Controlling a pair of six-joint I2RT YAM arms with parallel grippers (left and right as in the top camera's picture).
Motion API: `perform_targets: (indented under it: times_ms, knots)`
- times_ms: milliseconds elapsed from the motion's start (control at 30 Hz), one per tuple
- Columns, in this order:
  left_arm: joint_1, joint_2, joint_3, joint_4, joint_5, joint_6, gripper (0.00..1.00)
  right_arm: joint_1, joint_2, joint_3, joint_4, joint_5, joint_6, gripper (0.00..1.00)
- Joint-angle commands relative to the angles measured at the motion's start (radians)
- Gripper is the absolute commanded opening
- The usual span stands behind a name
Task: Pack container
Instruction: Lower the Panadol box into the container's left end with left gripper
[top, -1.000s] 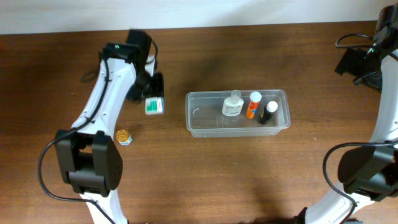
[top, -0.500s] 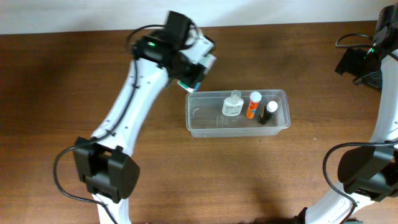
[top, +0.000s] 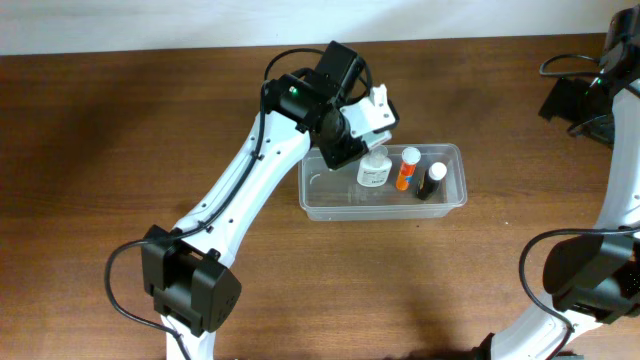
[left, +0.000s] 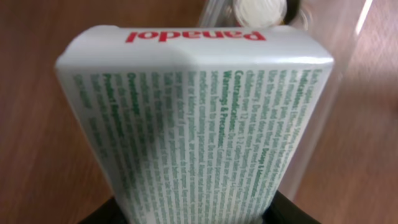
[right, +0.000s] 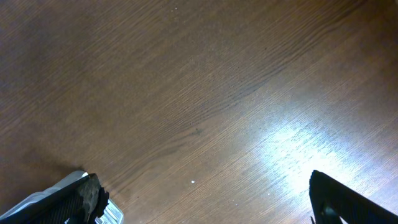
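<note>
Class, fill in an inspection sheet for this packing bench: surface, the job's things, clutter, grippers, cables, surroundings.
surface: brown wooden table; bare wood below the right arm.
job's things: container holds a clear bottle, an orange bottle and a black bottle, middle to right end; white Panadol box held aloft at the container, not yet in it.
clutter: nothing seen.
grippers: left gripper shut on the Panadol box; right gripper open, holding nothing.
cables: black cable at the far right; cable loop on the left arm.
surroundings: pale wall strip beyond the table's far edge.
</note>
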Motion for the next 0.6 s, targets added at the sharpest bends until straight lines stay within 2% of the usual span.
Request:
perform_targets:
  times_ms: [0,200,567]
  knots:
    - [-0.005,0.003,0.014,-0.031,0.002,0.076,0.5,-0.003,-0.01,-0.005,0.0,0.005,0.007,0.98]
    - [-0.005,0.003,0.014,-0.059,0.064,0.101,0.5,-0.003,-0.01,-0.005,0.0,0.005,0.007,0.98]
    - [-0.005,0.004,0.013,-0.077,0.103,0.281,0.5,-0.003,-0.01,-0.005,0.0,0.005,0.007,0.98]
